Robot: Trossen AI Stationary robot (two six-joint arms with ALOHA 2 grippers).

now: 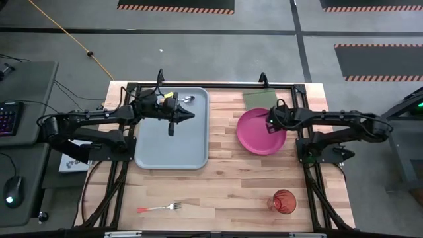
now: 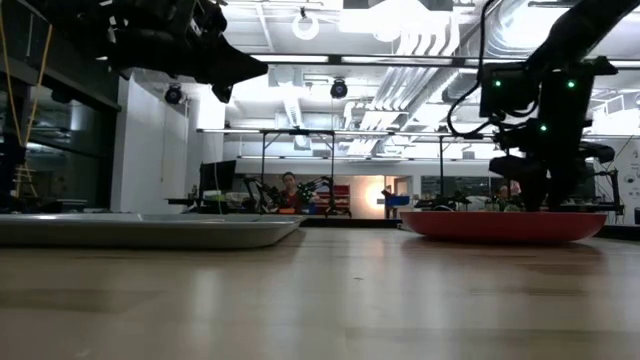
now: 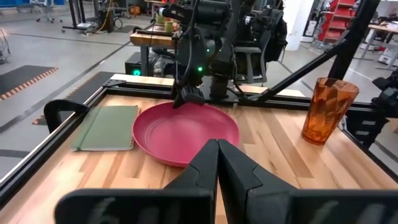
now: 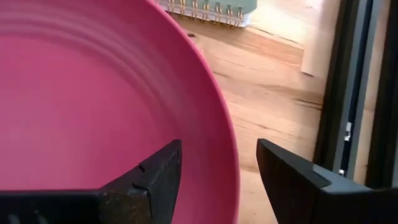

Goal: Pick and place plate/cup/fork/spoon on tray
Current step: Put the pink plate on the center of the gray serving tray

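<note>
The magenta plate [image 1: 259,132] lies flat on the table right of the tray and also shows in the left wrist view [image 3: 186,134]. My right gripper [image 4: 217,177] is open at the plate's far right rim, one finger inside and one outside. My left gripper [image 1: 187,116] is shut and empty, high above the blue-grey tray [image 1: 165,149]. The spoon [image 1: 189,99] lies in the tray's far right corner. The red-handled fork [image 1: 158,207] lies near the table's near edge. The red-orange cup [image 1: 284,201] stands upright at the near right. My right gripper points down over the plate's far right rim [image 4: 229,155]. One finger [image 4: 155,177] is inside the plate and the other [image 4: 289,180] is outside it, each with a gap to the rim. I cannot tell whether the fingertips touch the plate.
A green spiral notebook [image 1: 259,99] lies flat just beyond the plate at the far edge. Bare wood lies between the tray and the plate and across the near half of the table. Black frame rails run along the table's sides.
</note>
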